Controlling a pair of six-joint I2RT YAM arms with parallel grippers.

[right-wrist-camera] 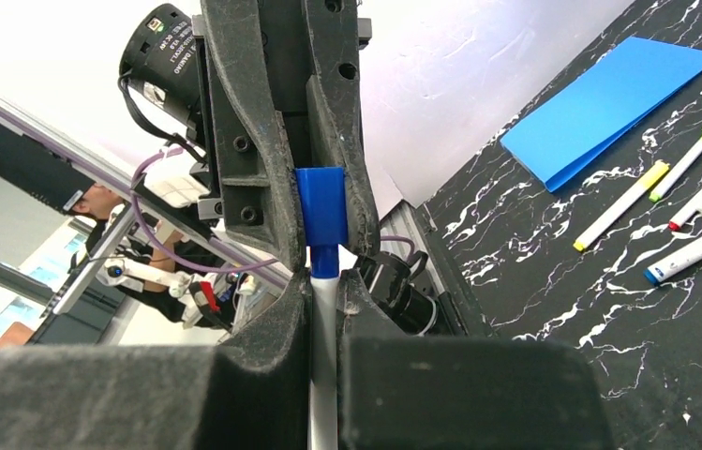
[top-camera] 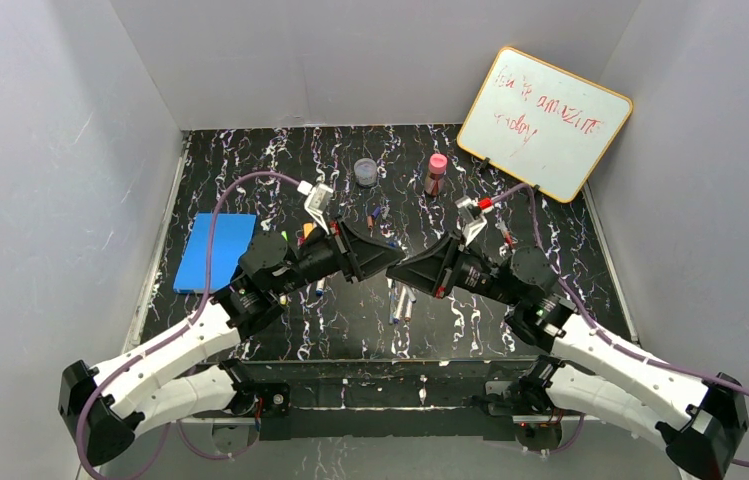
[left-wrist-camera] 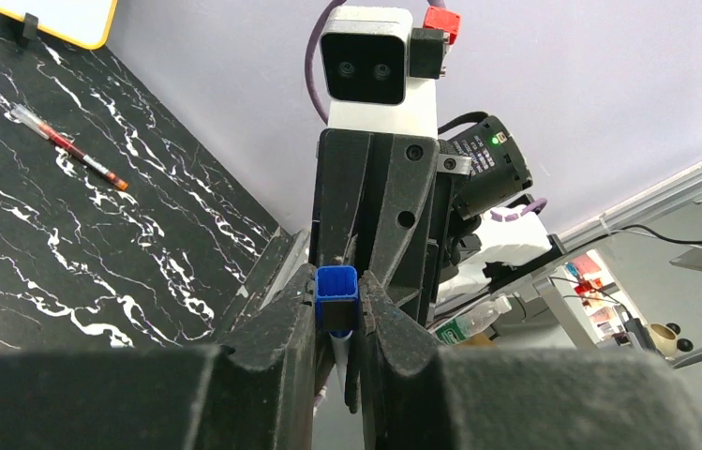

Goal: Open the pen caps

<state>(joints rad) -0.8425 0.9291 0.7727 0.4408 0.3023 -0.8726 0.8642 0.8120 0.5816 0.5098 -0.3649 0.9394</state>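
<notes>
A white-barrelled pen with a blue cap [right-wrist-camera: 321, 214] hangs in the air between my two grippers above the middle of the table. My left gripper [left-wrist-camera: 337, 309] is shut on the blue cap [left-wrist-camera: 337, 296]. My right gripper [right-wrist-camera: 325, 292] is shut on the white barrel [right-wrist-camera: 325, 323] just below the cap. From above, the left gripper [top-camera: 393, 259] and the right gripper [top-camera: 416, 270] meet tip to tip. The cap still sits on the barrel. More pens [top-camera: 402, 300] lie on the table below, and others [right-wrist-camera: 620, 204] near the blue pad.
A blue pad [top-camera: 215, 250] lies at the left. A whiteboard [top-camera: 545, 120] leans at the back right. A round clear jar [top-camera: 366, 172] and a pink-capped bottle [top-camera: 436, 172] stand at the back. A thin red pen [left-wrist-camera: 70, 145] lies on the black marbled table [top-camera: 550, 250].
</notes>
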